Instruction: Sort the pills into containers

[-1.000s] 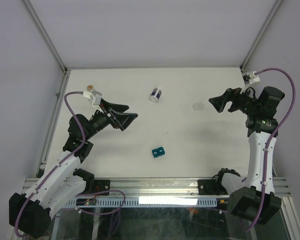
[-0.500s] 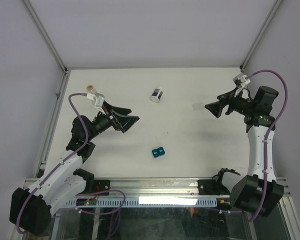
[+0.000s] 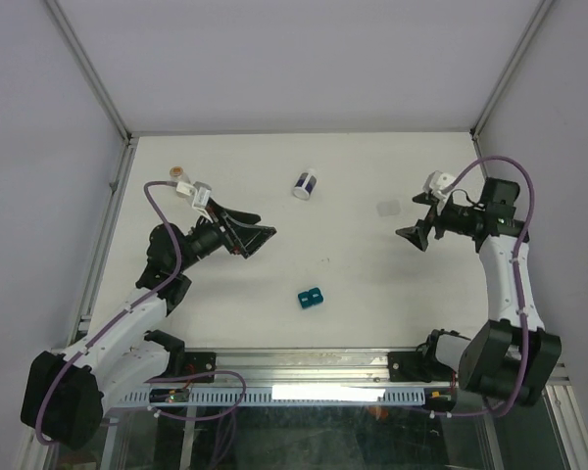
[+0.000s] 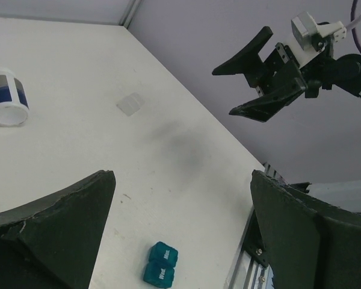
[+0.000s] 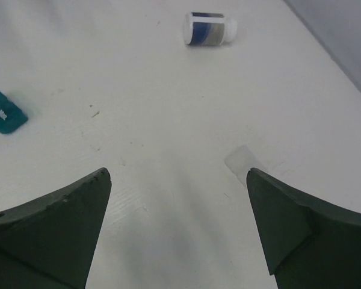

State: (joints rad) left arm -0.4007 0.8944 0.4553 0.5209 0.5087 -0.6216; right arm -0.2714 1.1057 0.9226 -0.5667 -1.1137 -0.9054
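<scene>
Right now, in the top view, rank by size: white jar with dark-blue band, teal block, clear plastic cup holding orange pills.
1. White cylindrical jar with dark-blue band
2. Teal block, slightly smaller
3. Clear plastic cup of orange pills

Staring down between wide-spread fingers [image 5: 54, 223] at a flat clear plastic piece, close to one of them. Farther off, jar [image 5: 209, 29] on its side; teal block [image 5: 5, 112] at frame edge.

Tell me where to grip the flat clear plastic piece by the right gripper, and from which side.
Probably pinch the flat clear plastic piece by its edges, coming down from above with the open right gripper. It is small, low and apart from everything, leaving room on both sides.
</scene>
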